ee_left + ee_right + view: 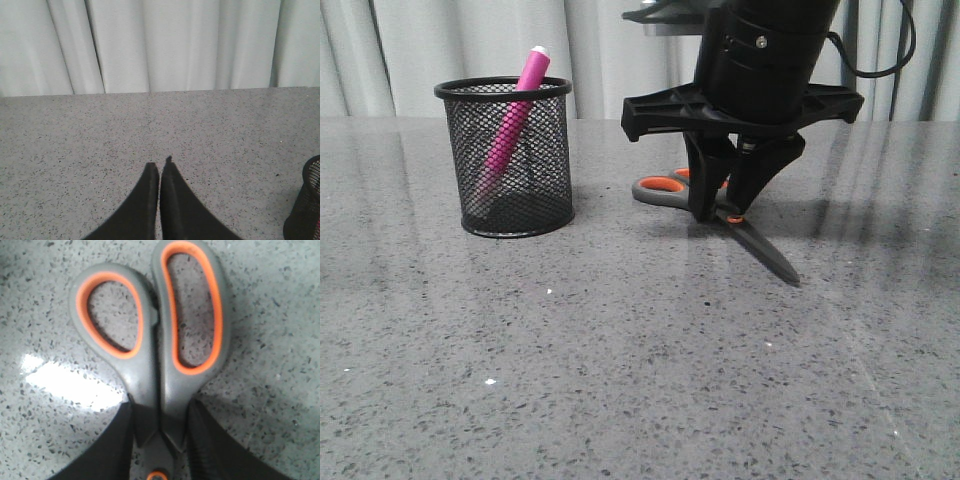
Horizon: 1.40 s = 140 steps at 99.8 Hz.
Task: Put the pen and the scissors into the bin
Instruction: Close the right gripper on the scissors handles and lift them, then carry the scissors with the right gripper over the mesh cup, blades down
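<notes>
The black mesh bin (545,170) stands at the left of the front view, and the magenta pen (515,115) leans inside it with its white tip above the rim. To the bin's right the scissors (760,245) lie with the orange-lined handles away from the camera and the dark blades toward it. My right gripper (720,205) comes down from above. In the right wrist view, the right gripper (161,406) is closing on the scissors (150,375), just below the handles and above the orange pivot. My left gripper (160,167) is shut on nothing, high over bare table, with the bin (306,205) at the view's edge.
The grey speckled stone table (620,380) stretches toward the camera in front of the bin and scissors. A pale curtain (420,50) hangs along its far edge. The right arm's black body fills the space above the scissors.
</notes>
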Each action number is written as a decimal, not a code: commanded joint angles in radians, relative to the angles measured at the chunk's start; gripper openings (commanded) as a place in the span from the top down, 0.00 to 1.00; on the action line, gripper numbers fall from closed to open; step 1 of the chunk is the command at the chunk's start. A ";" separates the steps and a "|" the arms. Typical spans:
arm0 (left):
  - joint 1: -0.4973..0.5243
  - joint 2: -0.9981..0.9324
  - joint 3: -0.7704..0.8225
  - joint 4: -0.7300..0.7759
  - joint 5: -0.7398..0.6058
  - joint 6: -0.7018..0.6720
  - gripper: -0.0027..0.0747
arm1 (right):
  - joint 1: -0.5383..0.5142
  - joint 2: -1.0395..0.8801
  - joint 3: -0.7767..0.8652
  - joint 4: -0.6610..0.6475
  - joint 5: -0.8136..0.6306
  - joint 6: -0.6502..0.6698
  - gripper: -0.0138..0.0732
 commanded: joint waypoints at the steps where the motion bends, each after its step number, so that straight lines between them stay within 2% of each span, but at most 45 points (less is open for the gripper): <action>1: 0.002 -0.011 -0.029 -0.019 -0.036 -0.012 0.99 | 0.004 -0.032 -0.024 -0.017 0.003 -0.001 0.91; 17: 0.002 -0.011 -0.029 -0.019 -0.036 -0.012 0.99 | 0.004 -0.067 -0.024 -0.025 -0.017 -0.001 0.92; 38: 0.002 -0.011 -0.029 -0.019 -0.036 -0.012 0.99 | 0.006 -0.197 0.015 -0.020 -0.148 -0.001 0.92; 45: 0.002 -0.011 -0.029 -0.019 -0.036 -0.012 0.99 | 0.006 -0.243 0.063 -0.004 -0.245 -0.001 0.92; 67: 0.002 -0.011 -0.029 -0.019 -0.036 -0.012 0.99 | 0.010 -0.394 0.230 0.038 -0.687 -0.001 0.92; 78: 0.002 -0.011 -0.029 -0.019 -0.036 -0.012 0.99 | 0.042 -0.404 0.242 0.036 -0.823 -0.001 0.92; 98: 0.002 -0.011 -0.029 -0.019 -0.036 -0.012 0.99 | 0.117 -0.350 0.242 0.021 -1.121 -0.001 0.92; 123: 0.002 -0.011 -0.029 -0.019 -0.036 -0.012 0.99 | 0.122 -0.198 0.238 -0.079 -1.502 -0.001 0.92; 140: 0.002 -0.011 -0.029 -0.019 -0.036 -0.012 0.99 | 0.122 -0.125 0.238 -0.086 -1.584 -0.001 0.92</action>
